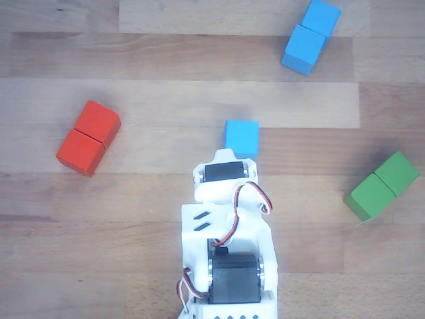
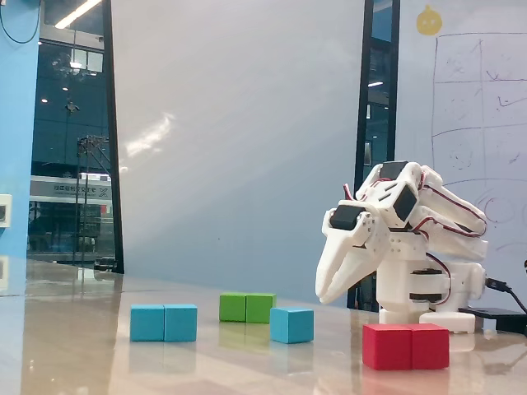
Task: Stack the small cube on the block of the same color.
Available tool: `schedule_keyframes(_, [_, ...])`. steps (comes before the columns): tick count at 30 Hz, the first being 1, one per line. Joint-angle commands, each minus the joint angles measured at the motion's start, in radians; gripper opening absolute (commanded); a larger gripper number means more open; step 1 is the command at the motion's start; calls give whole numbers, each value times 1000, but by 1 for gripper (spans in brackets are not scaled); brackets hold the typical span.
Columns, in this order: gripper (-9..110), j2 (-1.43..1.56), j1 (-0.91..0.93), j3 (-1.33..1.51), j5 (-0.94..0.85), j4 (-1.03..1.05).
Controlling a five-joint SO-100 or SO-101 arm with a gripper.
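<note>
The small blue cube lies on the wooden table near the middle; in the fixed view it stands in front of the green block. The blue block, two cubes long with a seam, lies at the far right of the other view and at the left of the fixed view. My gripper points steeply down, a little above the table and just short of the cube, touching nothing. In the other view my wrist covers the fingertips. The fixed view shows that the jaws are shut.
A red oblong block lies to the left of the cube in the other view, and a green oblong block to the right. My white arm enters from the bottom edge. Its base stands at the right of the fixed view.
</note>
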Motion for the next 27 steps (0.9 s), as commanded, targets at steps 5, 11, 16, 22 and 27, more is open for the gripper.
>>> schedule_keyframes(5, [1, -11, -2, -199, -9, 15])
schedule_keyframes(11, [1, -354, 8, -526, 2, 20])
schedule_keyframes(16, [1, -699, 8, -913, 3, 21])
schedule_keyframes(22, [1, -997, 5, -1141, 5, 74])
schedule_keyframes(27, [0, -1144, 8, -1100, 6, 138])
